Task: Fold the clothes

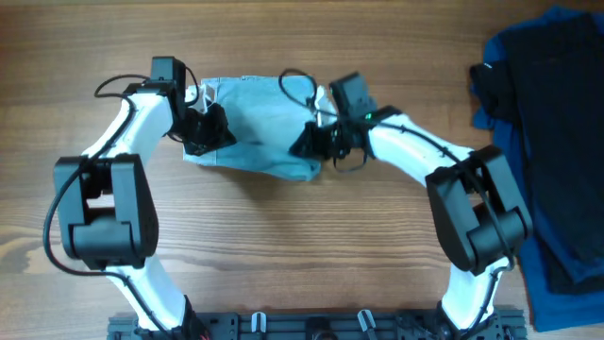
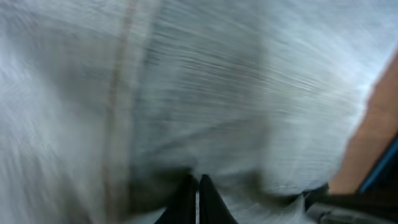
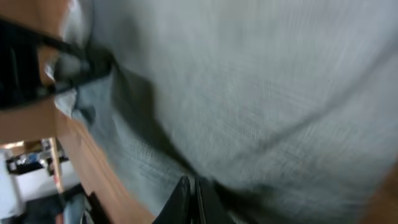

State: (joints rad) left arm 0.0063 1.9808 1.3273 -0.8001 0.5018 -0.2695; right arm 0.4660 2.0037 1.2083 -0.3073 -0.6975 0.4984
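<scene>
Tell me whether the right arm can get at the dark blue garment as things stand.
Probably not right away: the right gripper is shut on the denim shorts. Only bare table lies between it and the dark blue garment, so after letting go the way looks free.

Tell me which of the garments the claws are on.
The light blue shorts mid-table: left claw and right claw pinch its two ends. The dark blue garment and black garment overlap at the right edge.

text: none readable | denim shorts (image 1: 260,127): no legible label | wrist views: blurred, maybe hiding print
</scene>
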